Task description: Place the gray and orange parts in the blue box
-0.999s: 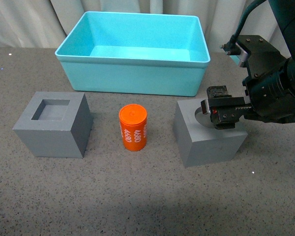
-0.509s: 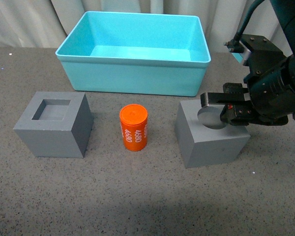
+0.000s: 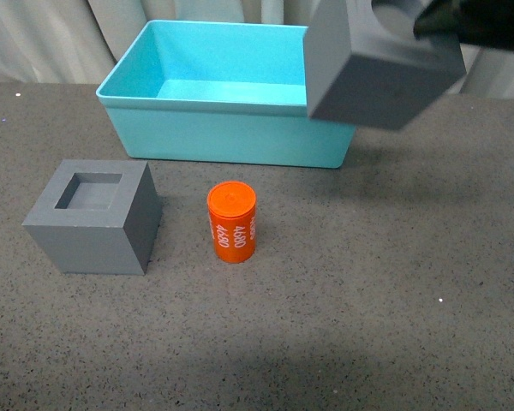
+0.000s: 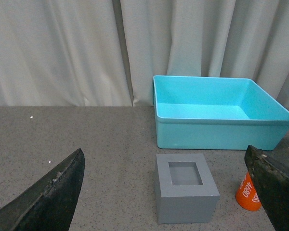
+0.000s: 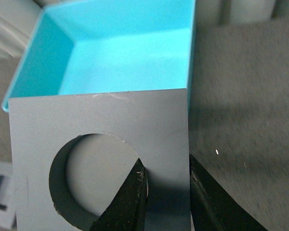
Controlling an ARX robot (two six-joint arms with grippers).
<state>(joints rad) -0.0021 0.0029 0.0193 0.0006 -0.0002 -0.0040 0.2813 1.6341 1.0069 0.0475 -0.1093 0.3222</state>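
Blue box (image 3: 231,137) stands open-topped. Gray cube with round recess (image 3: 368,77) hangs tilted in the air over the box's right front corner, the right gripper (image 5: 166,168) clamped on its wall, one finger inside the recess. Gray cube with square recess (image 3: 94,218) stands before the box's left end, orange cylinder (image 3: 231,223) before its middle. Left gripper (image 4: 164,151) has its jaws spread wide.

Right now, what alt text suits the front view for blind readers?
The right gripper holds up a tilted gray cube with a round recess at the right end of the turquoise plastic bin. A gray cube with a square recess and an orange numbered cylinder stand on the table.
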